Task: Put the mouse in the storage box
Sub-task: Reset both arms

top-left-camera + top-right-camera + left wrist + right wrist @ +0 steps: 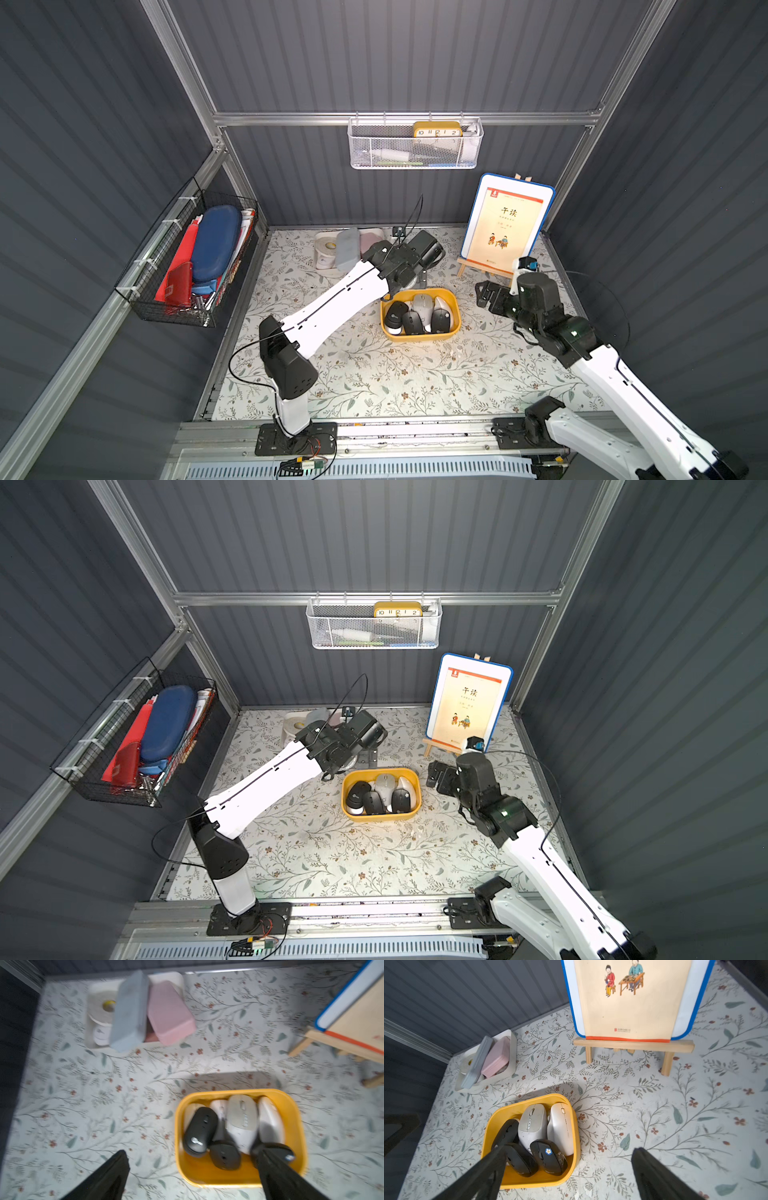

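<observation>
The yellow storage box [419,337] sits mid-table, shown in both top views [380,816]. Several mice lie in it: a grey mouse [423,307], a white one, a black mouse [200,1130] and a black mouse with a flower sticker [548,1155]. My left gripper [190,1159] is open over the box's near left corner with nothing between its fingers; this view is blurred. In the top views its wrist [399,262] hides the fingers. My right gripper [571,1155] is open beside the box's right wall [576,1136], holding nothing, and it also shows in a top view [484,293].
A white tray [513,1053] with a tape roll, a grey case and a pink case stands at the back left. A book on a wooden easel [505,224] stands at the back right. A white mesh basket [415,145] hangs on the back wall, a black wire basket [187,257] on the left wall.
</observation>
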Tool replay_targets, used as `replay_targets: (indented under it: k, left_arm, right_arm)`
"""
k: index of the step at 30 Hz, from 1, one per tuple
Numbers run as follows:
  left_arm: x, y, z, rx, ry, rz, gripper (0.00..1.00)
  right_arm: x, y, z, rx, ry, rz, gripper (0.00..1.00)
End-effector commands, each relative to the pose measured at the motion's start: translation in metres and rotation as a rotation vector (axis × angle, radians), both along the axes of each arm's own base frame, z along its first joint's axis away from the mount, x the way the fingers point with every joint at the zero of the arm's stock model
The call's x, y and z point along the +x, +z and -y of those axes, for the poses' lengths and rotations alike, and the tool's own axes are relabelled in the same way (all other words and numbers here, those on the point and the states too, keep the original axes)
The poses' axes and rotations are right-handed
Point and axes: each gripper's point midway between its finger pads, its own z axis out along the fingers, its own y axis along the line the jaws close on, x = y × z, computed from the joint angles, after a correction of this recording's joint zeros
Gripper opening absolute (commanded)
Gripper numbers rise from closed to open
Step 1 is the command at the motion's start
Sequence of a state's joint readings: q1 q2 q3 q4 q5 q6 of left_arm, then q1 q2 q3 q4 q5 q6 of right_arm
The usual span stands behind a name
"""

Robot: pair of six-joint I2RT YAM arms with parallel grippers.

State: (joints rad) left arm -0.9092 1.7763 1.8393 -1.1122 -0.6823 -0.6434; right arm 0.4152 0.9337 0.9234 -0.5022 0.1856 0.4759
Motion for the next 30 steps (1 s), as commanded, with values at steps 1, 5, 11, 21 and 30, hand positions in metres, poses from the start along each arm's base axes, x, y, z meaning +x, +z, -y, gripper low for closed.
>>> replay_targets:
  k: [1, 5, 11, 21, 30]
  left_arm:
    - [0.012, 0.024, -0.021, 0.166, -0.083, 0.181, 0.99]
    - [0.02, 0.023, -0.024, 0.179, -0.181, 0.27, 0.99]
    - [0.047, 0.016, -0.066, -0.049, -0.217, 0.245, 0.99]
    - [0.081, 0.016, -0.183, -0.124, -0.192, 0.482, 0.99]
    - [0.109, -0.083, -0.269, -0.299, -0.028, 0.588, 0.99]
  right_arm:
    - [0.011, 0.018, 0.003, -0.135, 0.036, 0.057, 0.99]
    - [0.031, 0.051, -0.001, -0.181, 0.054, 0.202, 0.99]
    - [0.06, 0.045, 0.015, -0.343, -0.043, 0.169, 0.99]
    - [0.09, 0.021, -0.002, -0.463, 0.153, 0.338, 0.99]
    - [0.108, -0.072, 0.059, -0.442, 0.058, 0.212, 0.99]
